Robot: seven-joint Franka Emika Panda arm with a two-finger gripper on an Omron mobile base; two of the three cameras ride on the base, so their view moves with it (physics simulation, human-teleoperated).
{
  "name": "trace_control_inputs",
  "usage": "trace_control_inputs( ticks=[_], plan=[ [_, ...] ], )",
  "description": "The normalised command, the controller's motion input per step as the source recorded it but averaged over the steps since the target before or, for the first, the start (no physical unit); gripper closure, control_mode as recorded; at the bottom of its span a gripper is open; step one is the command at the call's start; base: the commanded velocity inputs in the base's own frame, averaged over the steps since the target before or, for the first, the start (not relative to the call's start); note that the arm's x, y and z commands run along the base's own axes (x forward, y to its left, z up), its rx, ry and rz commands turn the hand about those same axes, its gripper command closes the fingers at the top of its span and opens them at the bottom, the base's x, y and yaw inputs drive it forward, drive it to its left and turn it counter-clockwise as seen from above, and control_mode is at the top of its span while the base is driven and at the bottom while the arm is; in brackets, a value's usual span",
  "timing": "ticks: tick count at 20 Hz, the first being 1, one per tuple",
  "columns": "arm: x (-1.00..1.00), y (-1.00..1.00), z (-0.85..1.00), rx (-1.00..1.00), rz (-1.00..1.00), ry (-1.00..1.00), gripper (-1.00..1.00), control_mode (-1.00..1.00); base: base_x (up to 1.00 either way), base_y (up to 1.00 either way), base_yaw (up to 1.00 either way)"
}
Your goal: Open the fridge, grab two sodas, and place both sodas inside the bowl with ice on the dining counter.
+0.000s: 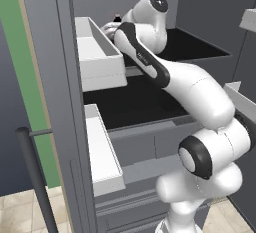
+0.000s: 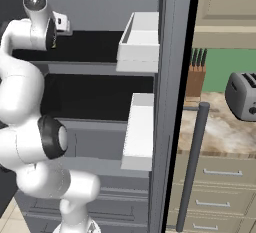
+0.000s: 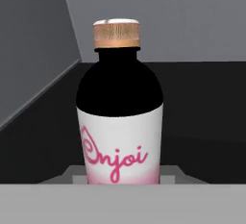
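The white arm's hand (image 2: 63, 23) is inside the tall grey fridge (image 1: 60, 102); I cannot tell whether it grips anything. Close at its twelve o'clock, the dark pink-labelled bottle (image 3: 120, 122) stands upright on the black top shelf (image 3: 202, 112). I reckon a loose, low pinch could topple it.

- bottle (image 3: 119, 117): dark glossy body, matt white paper-like label (pink script), ridged coppery cap (image 3: 116, 34)
- fridge (image 1: 60, 102): smooth matt grey
- shelves (image 1: 135, 104): matt black
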Motion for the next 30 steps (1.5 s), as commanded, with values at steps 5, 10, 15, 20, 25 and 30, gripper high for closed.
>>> trace_control_inputs(
  ticks=[5,10,15,20,25,30],
  plan=[
    [-1.0,-0.46,0.0,0.04,0.01,-0.05,1.0,-1.0,0.0,0.0,0.0],
    [-1.0,-0.54,0.0,0.03,0.0,-0.01,1.0,-1.0,0.0,0.0,0.0],
    [-1.0,-0.4,0.0,0.0,0.0,0.0,1.0,-1.0,0.0,0.0,0.0],
    [-1.0,-0.27,0.0,-0.01,0.0,0.01,1.0,-1.0,0.0,0.0,0.0],
    [-0.97,-0.13,-0.02,-0.03,0.0,0.03,1.0,-1.0,0.0,0.0,0.0],
    [-0.8,-0.12,-0.38,0.0,0.0,0.03,1.0,-1.0,0.0,0.0,0.0]
  ],
)
